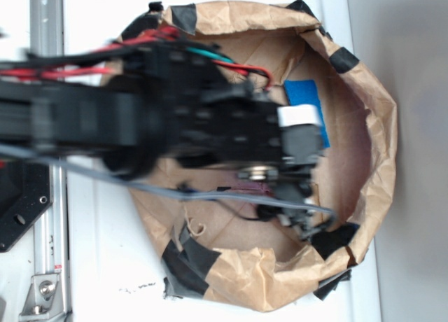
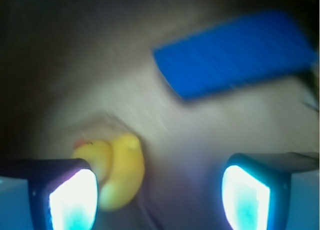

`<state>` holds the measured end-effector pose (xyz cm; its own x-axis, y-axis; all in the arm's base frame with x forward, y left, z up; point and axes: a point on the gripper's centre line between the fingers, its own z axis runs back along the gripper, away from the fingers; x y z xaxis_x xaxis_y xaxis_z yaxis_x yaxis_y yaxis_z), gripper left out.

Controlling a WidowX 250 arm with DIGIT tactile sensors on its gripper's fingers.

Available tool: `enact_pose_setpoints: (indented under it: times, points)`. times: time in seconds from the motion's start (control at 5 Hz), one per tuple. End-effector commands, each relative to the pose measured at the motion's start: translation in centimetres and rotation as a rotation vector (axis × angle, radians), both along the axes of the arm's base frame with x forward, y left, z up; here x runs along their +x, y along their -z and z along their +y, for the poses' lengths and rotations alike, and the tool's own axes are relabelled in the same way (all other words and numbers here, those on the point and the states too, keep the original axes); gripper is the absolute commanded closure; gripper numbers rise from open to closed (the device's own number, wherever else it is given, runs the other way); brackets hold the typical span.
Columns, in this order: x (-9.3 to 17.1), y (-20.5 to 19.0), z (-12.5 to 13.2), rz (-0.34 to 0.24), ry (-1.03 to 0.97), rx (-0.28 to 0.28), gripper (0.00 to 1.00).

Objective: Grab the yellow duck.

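In the wrist view the yellow duck (image 2: 119, 171) lies on the brown paper floor, close against the inner side of my left fingertip (image 2: 72, 200), its red-orange beak pointing up-left. My gripper (image 2: 160, 195) is open, the right fingertip (image 2: 247, 197) far from the duck with bare paper between them. The picture is blurred. In the exterior view my arm and gripper (image 1: 294, 196) reach over the paper bag (image 1: 364, 91) and hide the duck.
A blue rectangular sponge (image 2: 235, 52) lies on the bag's floor beyond the gripper; the blue sponge (image 1: 308, 101) also shows beside the arm. The bag's crumpled, taped walls ring the space. A metal rail (image 1: 49, 252) runs along the left.
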<state>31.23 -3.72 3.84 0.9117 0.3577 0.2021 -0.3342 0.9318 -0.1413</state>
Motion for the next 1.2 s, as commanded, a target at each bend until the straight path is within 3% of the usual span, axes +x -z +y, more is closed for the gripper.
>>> enact_pose_setpoints:
  times: [0.0,0.2,0.4,0.8,1.0]
  points:
    - [-2.1,7.8,-2.5,0.342,0.152,0.053,0.00]
    - [-3.4,10.1,-2.9,0.365,0.193,0.052,0.00]
    - [-3.2,7.6,-3.4,0.274,0.199,0.037,1.00]
    - [-3.0,4.1,-2.3,0.181,0.167,0.062,1.00]
    - [-3.8,-0.5,-1.2,0.028,0.132,0.059,1.00]
